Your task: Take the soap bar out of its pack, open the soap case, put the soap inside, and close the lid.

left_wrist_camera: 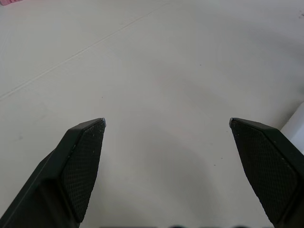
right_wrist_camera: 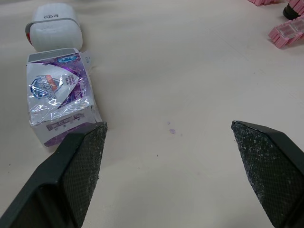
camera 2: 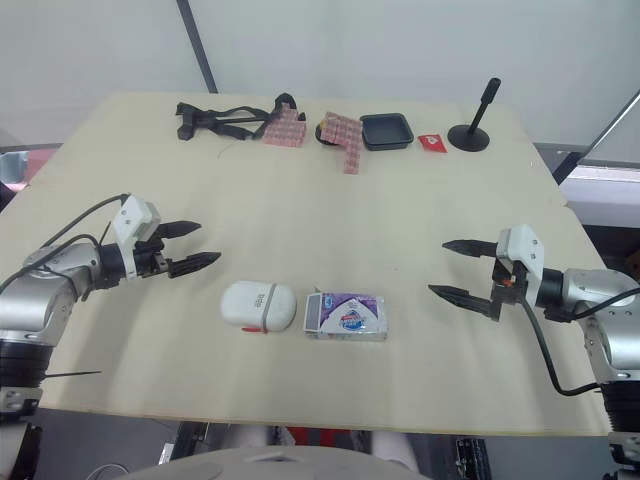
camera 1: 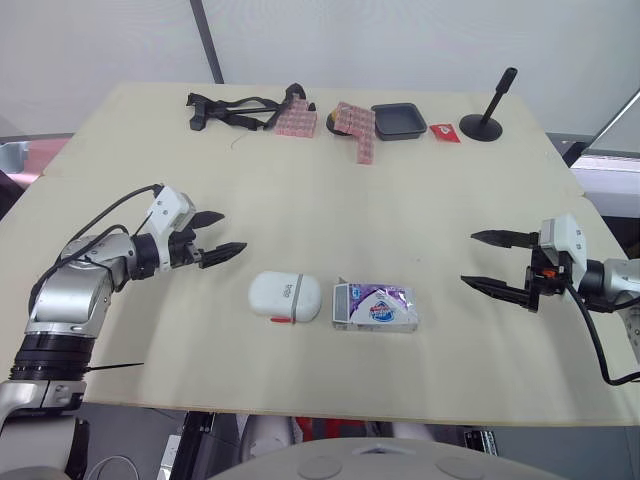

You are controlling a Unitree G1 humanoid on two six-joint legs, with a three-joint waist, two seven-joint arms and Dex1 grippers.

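Note:
A white oval soap case (camera 1: pixel 285 296) lies shut near the table's front middle. Right beside it, on its right, lies the purple and white soap pack (camera 1: pixel 375 306), also seen in the right wrist view as the soap pack (right_wrist_camera: pixel 59 99) with the case (right_wrist_camera: pixel 53 31) beyond it. My left gripper (camera 1: pixel 222 236) hovers open to the left of the case, with nothing between its fingers. Well to the right of the pack, my right gripper (camera 1: pixel 483 259) is open and empty, pointing toward it.
Along the table's far edge lie a black strap tool (camera 1: pixel 235 108), pink patterned boxes (camera 1: pixel 355 125), a black tray (camera 1: pixel 398 120), a small red packet (camera 1: pixel 444 132) and a black stand (camera 1: pixel 485 118). The table's front edge (camera 1: pixel 330 415) runs close below the case and pack.

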